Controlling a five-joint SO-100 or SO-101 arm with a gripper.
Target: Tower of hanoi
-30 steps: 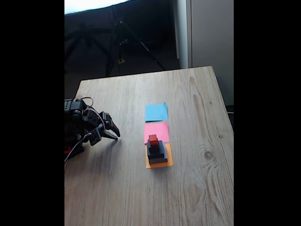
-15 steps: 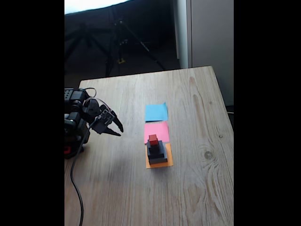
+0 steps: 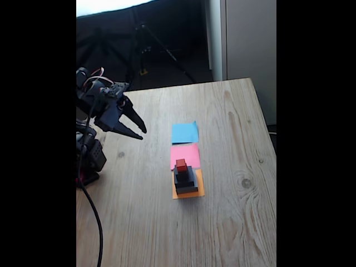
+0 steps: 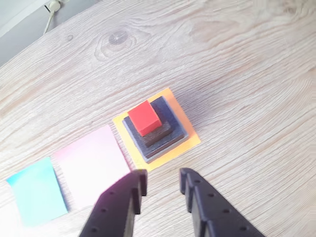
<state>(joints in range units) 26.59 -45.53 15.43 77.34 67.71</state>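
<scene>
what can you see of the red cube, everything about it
The red cube is the smallest block, matte and solid-coloured, with crisp edges. It sits upright as the top tier of the stack, resting on the small black cube beneath it and set toward one corner instead of centred. The stack stands on the orange paper square. Nothing else touches the cube; the gripper is open and well clear of it.
</scene>
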